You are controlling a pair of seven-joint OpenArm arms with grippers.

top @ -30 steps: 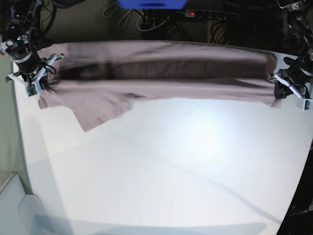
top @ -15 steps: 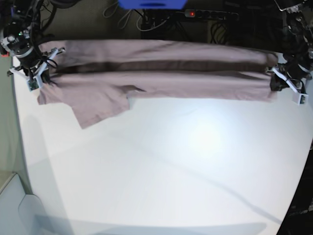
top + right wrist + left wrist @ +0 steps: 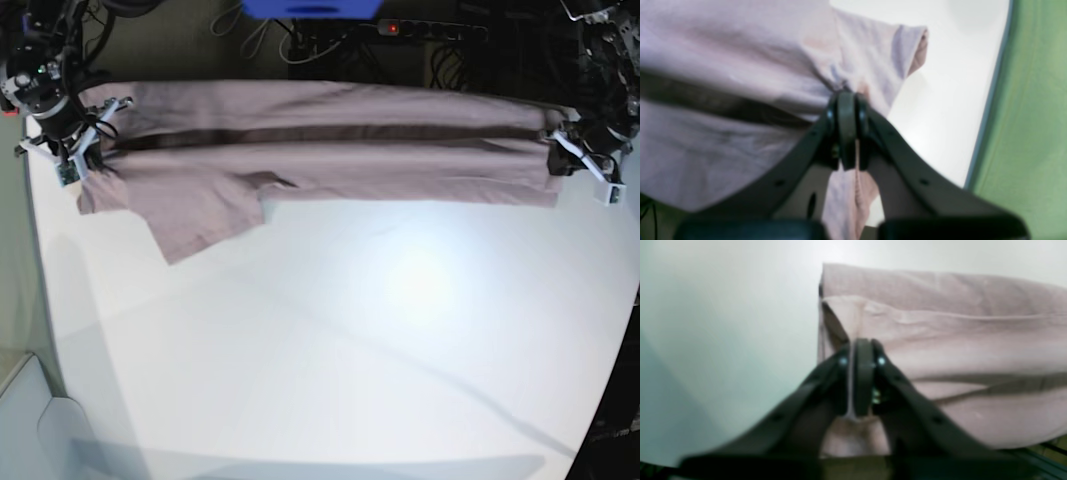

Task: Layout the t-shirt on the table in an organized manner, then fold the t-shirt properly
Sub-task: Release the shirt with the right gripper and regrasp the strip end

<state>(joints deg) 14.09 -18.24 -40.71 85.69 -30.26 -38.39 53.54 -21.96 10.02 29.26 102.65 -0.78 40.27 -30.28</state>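
The mauve-pink t-shirt (image 3: 330, 150) lies stretched in a long folded band along the far side of the white table (image 3: 350, 350). One sleeve (image 3: 200, 225) sticks out toward the near side at the left. My right gripper (image 3: 75, 155) pinches the left end. In the right wrist view the right gripper (image 3: 846, 100) is shut on bunched cloth, and a hem hangs below the fingers. My left gripper (image 3: 572, 160) is at the right end. In the left wrist view the left gripper (image 3: 853, 350) has its jaws nearly together, with a thin sliver of cloth between them.
Behind the table's far edge are a power strip (image 3: 420, 28) with a red light, cables and a blue object (image 3: 310, 8). A green surface (image 3: 1033, 133) borders the table beside my right gripper. A pale box (image 3: 25, 420) stands at the near left corner.
The left gripper has drawn the shirt's right end back toward the far edge. The right gripper shifted back a little early on. The band now lies straighter and flatter.
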